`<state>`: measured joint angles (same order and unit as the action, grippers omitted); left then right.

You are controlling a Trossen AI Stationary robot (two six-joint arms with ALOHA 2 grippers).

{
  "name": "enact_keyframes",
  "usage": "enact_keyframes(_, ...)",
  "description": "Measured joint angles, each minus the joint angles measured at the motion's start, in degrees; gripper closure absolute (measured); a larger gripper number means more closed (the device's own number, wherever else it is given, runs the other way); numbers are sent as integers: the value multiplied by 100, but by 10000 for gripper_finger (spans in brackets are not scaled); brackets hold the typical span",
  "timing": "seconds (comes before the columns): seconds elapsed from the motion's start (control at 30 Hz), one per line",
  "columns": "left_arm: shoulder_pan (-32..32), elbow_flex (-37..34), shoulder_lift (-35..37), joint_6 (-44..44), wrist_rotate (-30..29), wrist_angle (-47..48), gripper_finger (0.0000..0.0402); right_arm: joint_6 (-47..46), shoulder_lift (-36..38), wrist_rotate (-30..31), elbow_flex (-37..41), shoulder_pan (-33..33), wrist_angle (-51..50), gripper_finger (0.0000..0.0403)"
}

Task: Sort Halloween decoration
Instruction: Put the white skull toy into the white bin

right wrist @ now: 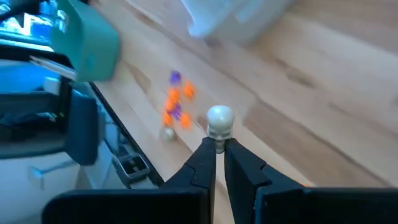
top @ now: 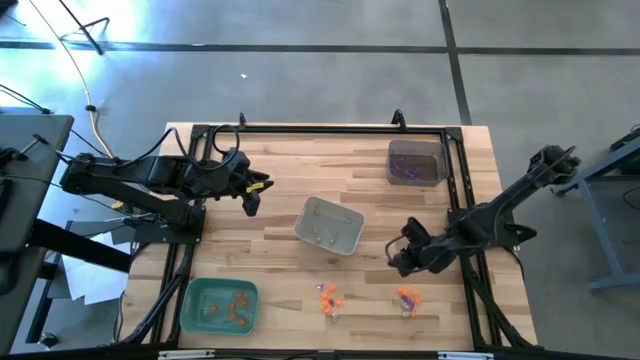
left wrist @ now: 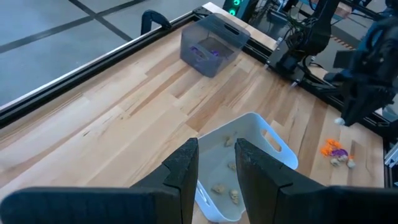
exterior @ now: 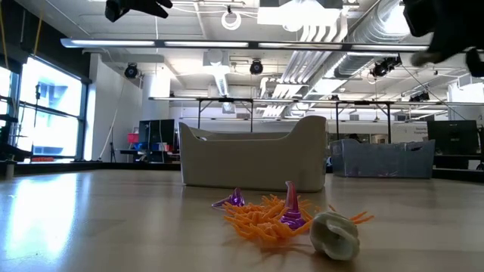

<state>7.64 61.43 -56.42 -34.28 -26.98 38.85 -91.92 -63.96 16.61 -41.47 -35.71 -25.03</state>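
Note:
My right gripper [top: 398, 256] [right wrist: 217, 149] hovers above the table between the white tray [top: 328, 225] and a small pile of trinkets [top: 407, 298], shut on a pale skull trinket [right wrist: 219, 119]. A second pile of orange and purple trinkets [top: 328, 297] [right wrist: 176, 102] lies on the table near its near edge; in the low view it shows with a pale skull [exterior: 333, 234] beside it. My left gripper [top: 253, 190] [left wrist: 216, 163] is open and holds nothing, raised left of the white tray [left wrist: 249, 155], which holds pale trinkets. My right gripper pinches the pale skull trinket by its lower end [right wrist: 217, 142] between the two fingertips, only at their free ends. The skull's round top sticks out beyond the fingers, and it is lifted clear of the table.
A grey tray [top: 417, 162] [left wrist: 211, 42] with purple trinkets stands near the far right corner. A green tray [top: 220, 305] [right wrist: 87, 37] with orange trinkets sits at the near left. A black frame [top: 320, 128] runs along the table's edges. Bare wood lies between the trays.

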Motion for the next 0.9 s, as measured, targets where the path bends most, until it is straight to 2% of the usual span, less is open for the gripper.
enact_keyframes(0.33,0,0,0,2,-12,0,307,1816,98,32,-2,1259,1249,383)
enact_keyframes(0.67,2,0,0,46,-16,2,307,3303,98,-686,-11,2641,2897,383)
enact_keyframes(0.9,0,0,0,46,-17,4,307,4151,-112,-1135,-779,2995,2661,383)
